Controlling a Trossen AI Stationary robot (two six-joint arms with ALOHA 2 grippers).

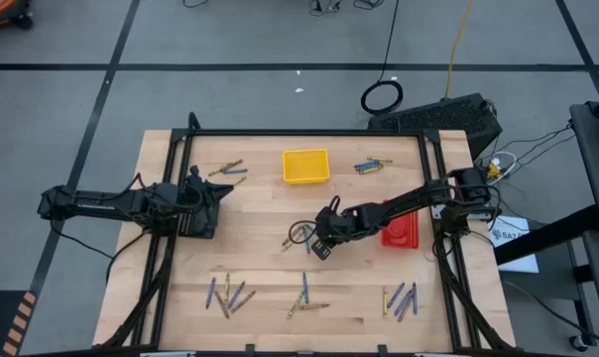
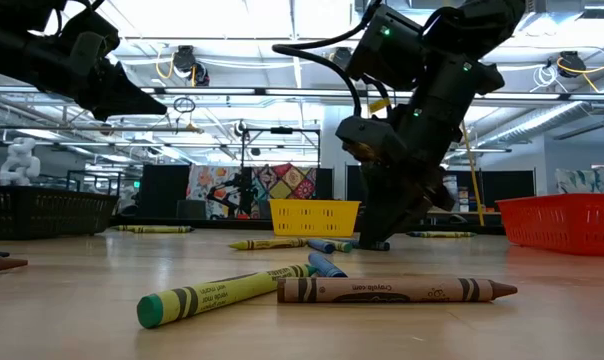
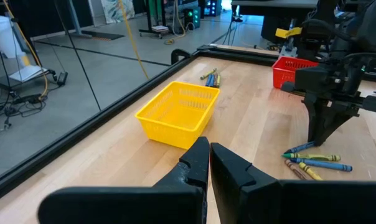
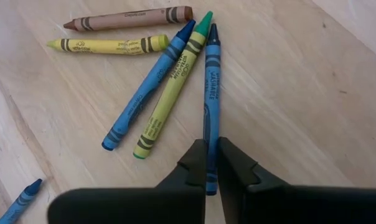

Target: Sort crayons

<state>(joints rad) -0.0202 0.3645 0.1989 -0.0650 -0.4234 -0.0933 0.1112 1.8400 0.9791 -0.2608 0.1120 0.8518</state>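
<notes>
On a wooden tabletop [image 1: 260, 268] bordered by a black frame, the right gripper [image 1: 322, 241] stands near the middle, its fingers [image 4: 194, 163] pinched onto the lower end of a blue crayon [image 4: 211, 93] that lies flat on the wood. Just beside that crayon, fanned out with tips meeting, lie a yellow-green crayon [image 4: 172, 84] and a second blue crayon [image 4: 149, 84]; a yellow crayon [image 4: 107, 45] and a brown crayon [image 4: 129, 18] rest slightly apart from them.

The left gripper [image 1: 223, 191] hovers near the tabletop's left edge, fingers [image 3: 197, 165] almost touching and holding nothing.

A yellow tray [image 1: 305, 166] sits by the far edge, a red tray [image 1: 401, 233] by the right edge under the right arm. Bare wood separates the central cluster from three loose crayon groups [image 1: 228, 295] along the near edge and from smaller piles at the far edge. In the low view, a brown wrapped crayon [image 2: 387, 290] and a yellow one with a green tip [image 2: 222, 294] lie touching, closest to the camera.
</notes>
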